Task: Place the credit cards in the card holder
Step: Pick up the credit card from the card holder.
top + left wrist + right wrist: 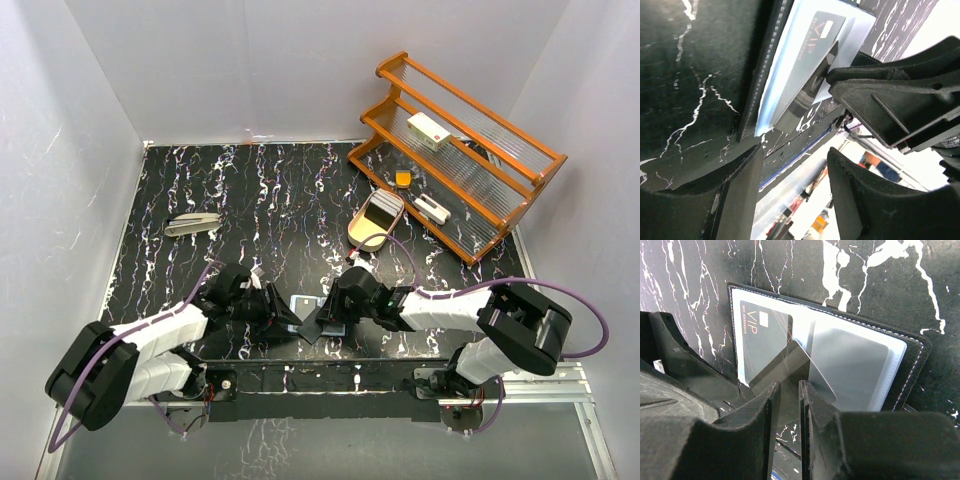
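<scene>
The card holder lies open on the black marbled table between my two grippers, blue-grey inner faces up. A dark credit card marked VIP sits in its left pocket. A grey card sits in the right pocket. My right gripper is shut on a third grey credit card, which tilts over the fold with a corner above the right pocket. My left gripper stands open and empty at the holder's left edge.
A wooden rack stands at the back right with a white box on it. A cream oval-ended device lies in front of the rack. A small grey object lies at the left. White walls enclose the table.
</scene>
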Controlling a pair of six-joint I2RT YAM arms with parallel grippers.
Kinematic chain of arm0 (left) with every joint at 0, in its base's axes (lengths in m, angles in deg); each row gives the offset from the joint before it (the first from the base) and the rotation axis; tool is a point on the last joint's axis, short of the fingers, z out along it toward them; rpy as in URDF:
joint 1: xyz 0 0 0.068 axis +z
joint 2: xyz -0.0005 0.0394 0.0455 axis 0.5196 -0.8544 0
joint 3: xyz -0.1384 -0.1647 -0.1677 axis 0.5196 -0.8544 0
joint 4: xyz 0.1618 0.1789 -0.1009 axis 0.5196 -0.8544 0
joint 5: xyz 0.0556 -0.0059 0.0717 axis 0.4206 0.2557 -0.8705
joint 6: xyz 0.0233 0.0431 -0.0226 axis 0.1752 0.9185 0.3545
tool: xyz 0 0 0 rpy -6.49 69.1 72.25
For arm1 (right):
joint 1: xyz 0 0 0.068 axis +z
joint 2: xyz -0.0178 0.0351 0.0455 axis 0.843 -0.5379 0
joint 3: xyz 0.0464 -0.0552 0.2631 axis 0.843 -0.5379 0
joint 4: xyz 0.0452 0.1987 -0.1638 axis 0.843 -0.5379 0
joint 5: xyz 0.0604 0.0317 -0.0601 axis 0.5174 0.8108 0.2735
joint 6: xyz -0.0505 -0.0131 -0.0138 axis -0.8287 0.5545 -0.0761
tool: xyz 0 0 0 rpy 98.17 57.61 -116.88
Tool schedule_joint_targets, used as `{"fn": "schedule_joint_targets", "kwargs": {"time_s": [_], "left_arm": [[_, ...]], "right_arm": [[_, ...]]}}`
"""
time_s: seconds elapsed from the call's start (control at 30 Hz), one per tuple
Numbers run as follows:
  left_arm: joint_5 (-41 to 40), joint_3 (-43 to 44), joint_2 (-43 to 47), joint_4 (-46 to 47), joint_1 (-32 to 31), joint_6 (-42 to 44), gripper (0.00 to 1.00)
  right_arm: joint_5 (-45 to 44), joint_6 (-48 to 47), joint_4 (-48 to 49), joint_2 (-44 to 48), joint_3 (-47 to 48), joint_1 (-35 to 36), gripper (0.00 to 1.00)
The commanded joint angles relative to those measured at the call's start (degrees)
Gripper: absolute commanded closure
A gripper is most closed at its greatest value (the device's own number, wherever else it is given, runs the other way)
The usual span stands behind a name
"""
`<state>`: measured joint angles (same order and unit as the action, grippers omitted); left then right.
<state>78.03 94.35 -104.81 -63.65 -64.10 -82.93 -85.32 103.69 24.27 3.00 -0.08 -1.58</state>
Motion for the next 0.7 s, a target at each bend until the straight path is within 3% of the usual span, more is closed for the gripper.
{"fn": "schedule_joint_targets", "kwargs": {"time_s": [0.0,0.3,0.67], "left_arm": [[-2.3,-2.4,1.7,3.9,-0.7,-10.2,0.47],[-8.5,-9.0,7.2,10.1,-4.5,-20.9,0.48],[-15.9,-12.7,7.6,16.0,-8.9,-29.9,0.58]], "right_arm": [[-2.8,-1.3,-3.6,-1.5,-0.8,0.0,0.80],[-2.3,-0.9,-2.9,-1.3,-1.7,0.1,0.80],[-3.2,0.1,-1.2,0.1,-3.2,0.3,0.82]]}}
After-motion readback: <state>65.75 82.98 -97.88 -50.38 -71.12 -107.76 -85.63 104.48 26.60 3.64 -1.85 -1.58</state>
